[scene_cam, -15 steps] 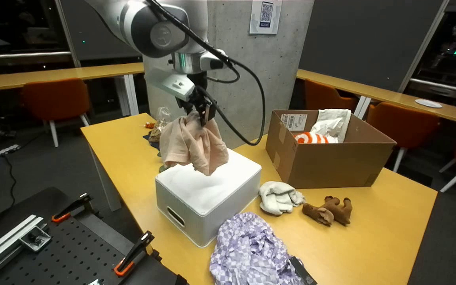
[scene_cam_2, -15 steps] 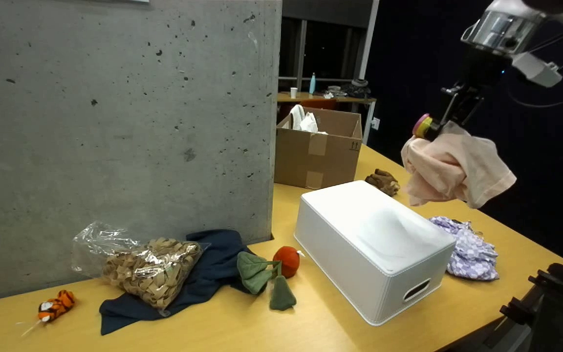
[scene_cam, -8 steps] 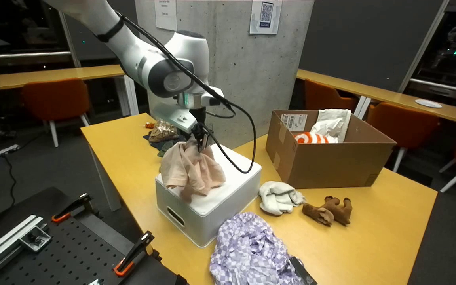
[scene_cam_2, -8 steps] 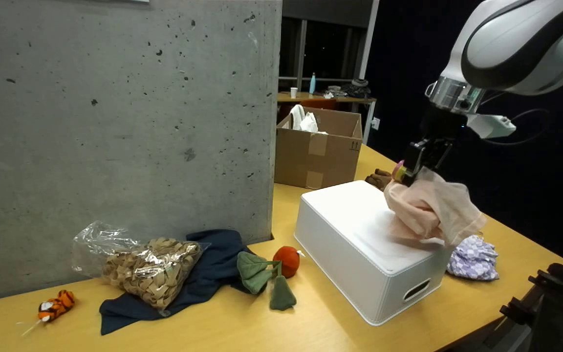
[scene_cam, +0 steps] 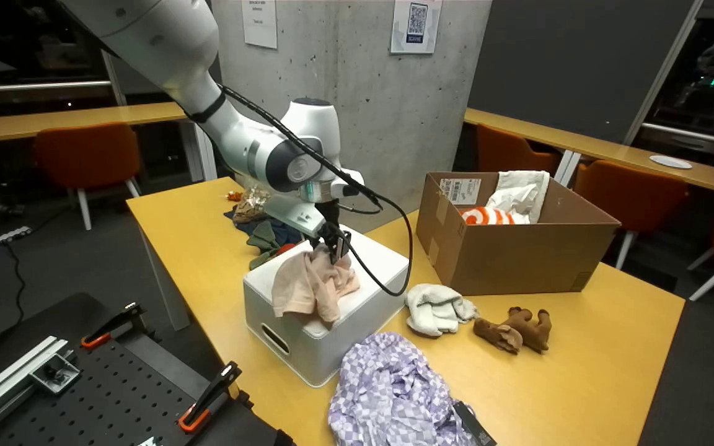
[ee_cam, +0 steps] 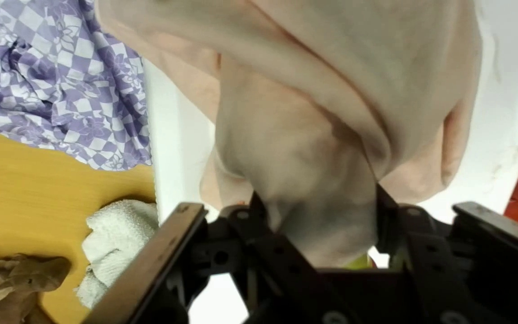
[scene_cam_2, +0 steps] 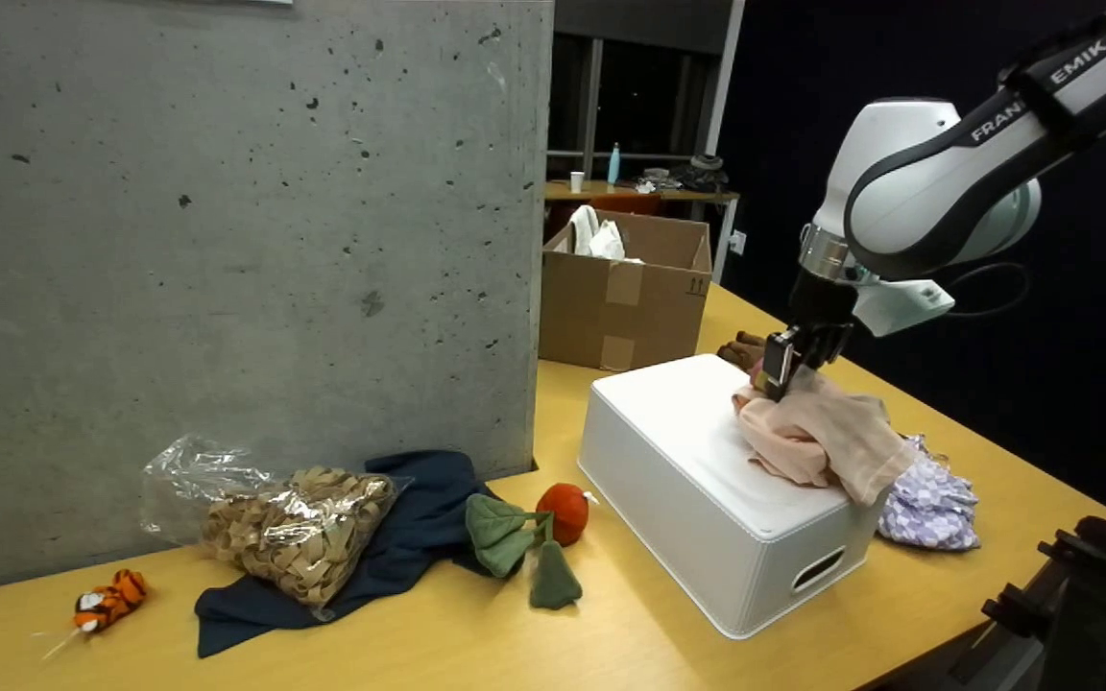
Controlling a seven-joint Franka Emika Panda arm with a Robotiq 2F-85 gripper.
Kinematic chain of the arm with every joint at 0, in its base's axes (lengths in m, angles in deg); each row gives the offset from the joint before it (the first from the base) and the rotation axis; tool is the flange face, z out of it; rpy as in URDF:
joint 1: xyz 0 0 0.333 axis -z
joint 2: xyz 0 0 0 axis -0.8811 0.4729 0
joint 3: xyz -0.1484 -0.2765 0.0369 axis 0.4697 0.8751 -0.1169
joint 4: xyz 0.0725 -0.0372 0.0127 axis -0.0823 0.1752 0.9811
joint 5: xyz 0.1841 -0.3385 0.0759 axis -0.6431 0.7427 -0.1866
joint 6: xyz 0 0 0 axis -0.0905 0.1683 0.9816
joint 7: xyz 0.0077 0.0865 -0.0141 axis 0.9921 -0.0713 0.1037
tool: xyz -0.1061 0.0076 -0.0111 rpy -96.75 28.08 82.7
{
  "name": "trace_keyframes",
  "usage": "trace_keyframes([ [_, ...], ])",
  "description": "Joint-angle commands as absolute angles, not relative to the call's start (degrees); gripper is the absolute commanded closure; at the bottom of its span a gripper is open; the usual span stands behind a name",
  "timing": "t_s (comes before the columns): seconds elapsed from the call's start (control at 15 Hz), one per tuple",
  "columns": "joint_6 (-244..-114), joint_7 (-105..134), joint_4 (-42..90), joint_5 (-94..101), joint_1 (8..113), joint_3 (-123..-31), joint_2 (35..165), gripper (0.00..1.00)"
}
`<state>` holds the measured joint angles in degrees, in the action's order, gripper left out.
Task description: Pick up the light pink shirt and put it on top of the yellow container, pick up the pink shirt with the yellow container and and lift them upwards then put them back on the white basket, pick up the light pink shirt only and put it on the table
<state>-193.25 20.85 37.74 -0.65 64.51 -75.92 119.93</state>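
Note:
The light pink shirt (scene_cam: 304, 288) lies crumpled on the white basket (scene_cam: 320, 362), which stands upside down with its flat side up. The shirt (scene_cam_2: 831, 432) drapes over the basket's edge. My gripper (scene_cam: 332, 251) is right above the basket top, pointing down. In the wrist view the gripper (ee_cam: 317, 202) is shut on the shirt (ee_cam: 295, 117), its fingers held wide apart by the bundle. A sliver of the yellow container (ee_cam: 361, 261) shows between the fingers under the cloth. In an exterior view the yellow container (scene_cam_2: 762, 384), with a pink part, peeks out beside the fingers; the rest is hidden.
A cardboard box (scene_cam: 518, 260) stands behind the basket. A purple checkered cloth (scene_cam: 394, 390), a white cloth (scene_cam: 437, 310) and a brown plush toy (scene_cam: 524, 328) lie beside it. Across the basket lie a red plush (scene_cam_2: 565, 513), a navy cloth (scene_cam_2: 419, 537) and a bag (scene_cam_2: 303, 528).
My gripper has come down with the shirt and yellow container from above the white basket. The shirt now rests on the basket top. The basket has not moved.

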Motion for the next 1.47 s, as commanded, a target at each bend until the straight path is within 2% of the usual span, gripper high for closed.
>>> trace_keyframes([
  [0.0,-193.2,17.7,33.2,1.5,63.9,-74.8,123.6,0.75],
  [0.07,-193.2,17.4,32.8,1.5,64.0,-74.8,124.1,0.66],
  [0.13,-193.2,17.1,32.6,1.5,64.1,-74.7,124.3,0.25],
  [0.2,-193.3,17.0,32.8,1.5,64.3,-74.6,124.1,0.24],
  [0.4,-193.3,17.0,34.8,1.8,64.7,-73.7,121.6,0.04],
  [0.47,-193.4,17.1,36.0,1.8,64.9,-73.3,120.4,0.0],
  [0.8,-194.9,16.8,39.6,2.2,65.3,-71.5,118.3,0.0],
  [1.4,-204.4,17.9,50.1,0.5,65.2,-75.1,115.2,0.0],
])
